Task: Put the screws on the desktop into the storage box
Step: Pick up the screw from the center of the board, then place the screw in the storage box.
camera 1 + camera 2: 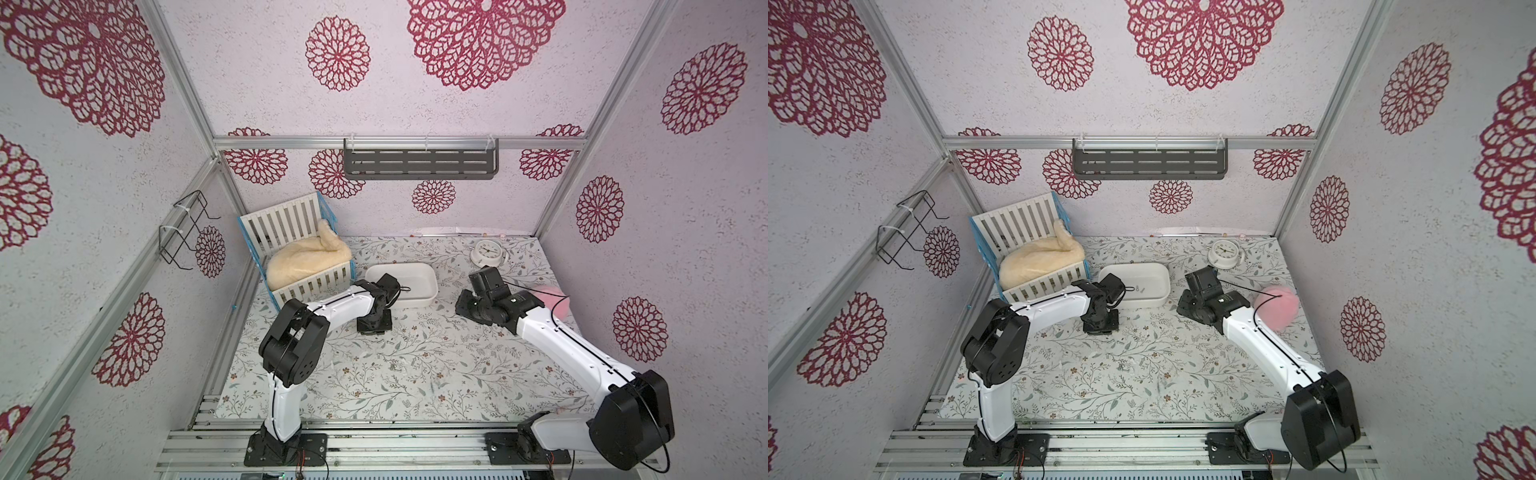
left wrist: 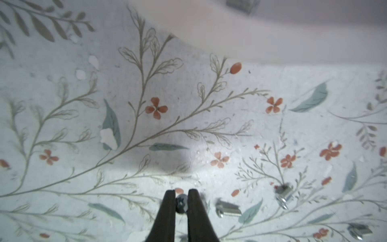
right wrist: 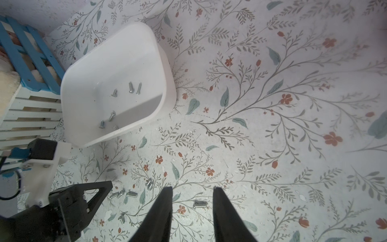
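My left gripper is shut on a small silver screw, pinched head-up between the black fingers low over the flowered desktop. Loose screws lie beside it, and in a top view they show as a scatter. The white storage box stands just behind the left gripper and holds several screws. My right gripper is open above the desktop, right of the box, with one screw lying on the print below its fingers.
A white slatted crib with a cream plush sits at the back left, touching the box's corner. A white clock lies at the back right, and a pink fluffy thing is behind the right arm. A grey shelf hangs on the back wall.
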`<state>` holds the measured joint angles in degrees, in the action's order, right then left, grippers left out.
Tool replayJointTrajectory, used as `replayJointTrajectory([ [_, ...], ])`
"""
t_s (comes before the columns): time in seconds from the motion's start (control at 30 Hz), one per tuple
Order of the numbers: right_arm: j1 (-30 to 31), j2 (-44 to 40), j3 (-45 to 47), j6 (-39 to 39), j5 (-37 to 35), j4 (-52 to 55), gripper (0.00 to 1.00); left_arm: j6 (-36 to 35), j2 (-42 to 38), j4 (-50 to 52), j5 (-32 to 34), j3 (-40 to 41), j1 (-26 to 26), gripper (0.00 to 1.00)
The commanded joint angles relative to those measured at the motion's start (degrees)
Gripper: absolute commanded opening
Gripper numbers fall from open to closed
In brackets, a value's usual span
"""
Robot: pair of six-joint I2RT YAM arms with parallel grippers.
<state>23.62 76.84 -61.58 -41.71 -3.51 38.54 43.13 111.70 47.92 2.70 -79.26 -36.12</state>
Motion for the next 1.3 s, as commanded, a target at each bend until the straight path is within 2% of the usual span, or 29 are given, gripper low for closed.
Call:
replayJointTrajectory([
  [0.0, -0.42, -0.37, -0.99, -0.96, 0.19, -1.28, 0.36, -0.41, -3.94, 0.41, -0.19, 0.43, -0.13, 0.06],
  [0.33, -0.33, -0.45, -2.03, -1.43, 0.67, -0.94, 0.36, -1.27, -9.58, 3.06, 1.08, -1.08, -0.18, 0.06],
  [0.67, -0.33, -1.65, -2.38, -1.68, 1.21, -0.67, 0.36, -4.67, -7.73, 9.78, 2.44, -15.99, -0.09, 0.07],
  [0.9, -0.31, -3.35, -3.52, -1.70, 1.22, 0.13, 0.36, -7.50, 2.39, 13.23, 1.84, -30.48, 2.31, 0.07],
  [1.27, -0.24, -2.81, -3.06, -1.00, 2.27, -0.66, 0.36, -9.40, 19.56, 16.68, -2.39, -47.19, 7.60, 0.07],
])
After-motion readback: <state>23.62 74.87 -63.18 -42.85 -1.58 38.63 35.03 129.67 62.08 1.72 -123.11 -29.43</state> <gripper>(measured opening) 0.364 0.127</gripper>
